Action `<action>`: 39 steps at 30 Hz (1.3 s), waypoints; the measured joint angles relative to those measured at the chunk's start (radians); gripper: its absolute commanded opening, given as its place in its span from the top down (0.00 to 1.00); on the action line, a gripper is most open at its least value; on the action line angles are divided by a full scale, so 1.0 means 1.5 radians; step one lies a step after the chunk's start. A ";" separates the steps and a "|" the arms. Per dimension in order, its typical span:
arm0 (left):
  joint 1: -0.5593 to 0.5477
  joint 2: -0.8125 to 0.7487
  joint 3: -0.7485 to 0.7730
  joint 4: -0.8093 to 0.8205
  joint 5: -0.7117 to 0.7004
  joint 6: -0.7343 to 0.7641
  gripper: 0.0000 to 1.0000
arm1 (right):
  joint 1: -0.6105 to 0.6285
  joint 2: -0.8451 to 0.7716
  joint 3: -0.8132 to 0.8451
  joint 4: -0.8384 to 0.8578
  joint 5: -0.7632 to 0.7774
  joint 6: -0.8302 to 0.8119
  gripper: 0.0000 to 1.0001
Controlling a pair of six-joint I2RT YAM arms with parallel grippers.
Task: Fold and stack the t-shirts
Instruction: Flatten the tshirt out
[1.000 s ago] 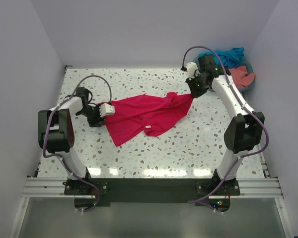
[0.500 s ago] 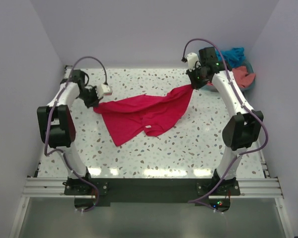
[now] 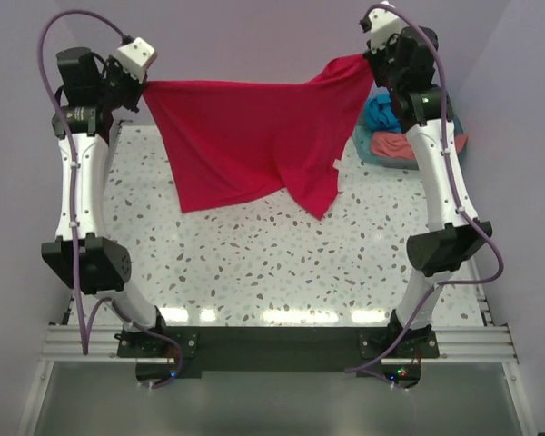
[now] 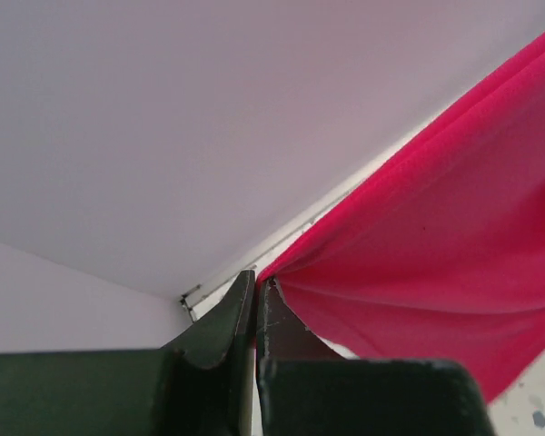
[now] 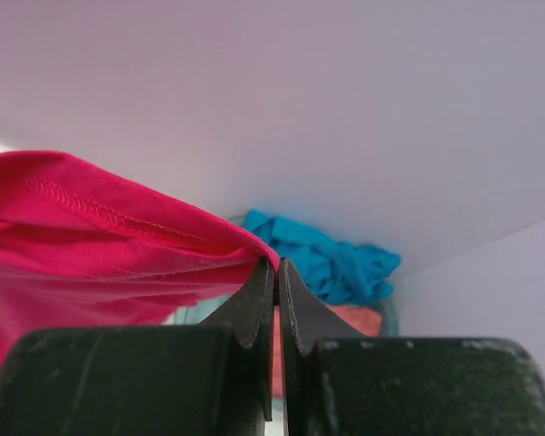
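Both arms are raised high over the far edge of the counter (image 3: 254,263), with the crimson shirt (image 3: 245,136) strung between them. The left jaws are clamped together on a pinch of cloth above the far-left corner. The right jaws are likewise closed on a stitched edge above the far-right corner. In each wrist view the tips meet with only the fabric between them.

The top edge of the shirt runs taut from left to right, so its long axis lies along the far edge and the body hangs below that line toward the counter. It doesn't hang evenly. The left side drops in a fairly flat sheet, while the right side bunches into folds and ends in a lower tail nearer your right arm (image 3: 440,173). From above you can't tell whether that tail touches the counter or hangs clear of it.

The teal shirt (image 3: 381,111) and the salmon shirt (image 3: 409,145) sit heaped in the basket (image 3: 363,148) at the far-right corner, just beside the right arm and unfolded.

The folding looks barely begun, as this appears to be the spread-out step. For the lay-down, the cloth lies below and nearward of both grips. Expect to bring the two arms down and toward the near edge together, keeping the top edge level. Watch the bunched right side, because it could land creased.
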 measured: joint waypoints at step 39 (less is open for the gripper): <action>0.011 -0.050 -0.059 0.306 -0.083 -0.179 1.00 | 0.005 0.105 0.121 0.292 0.050 -0.192 1.00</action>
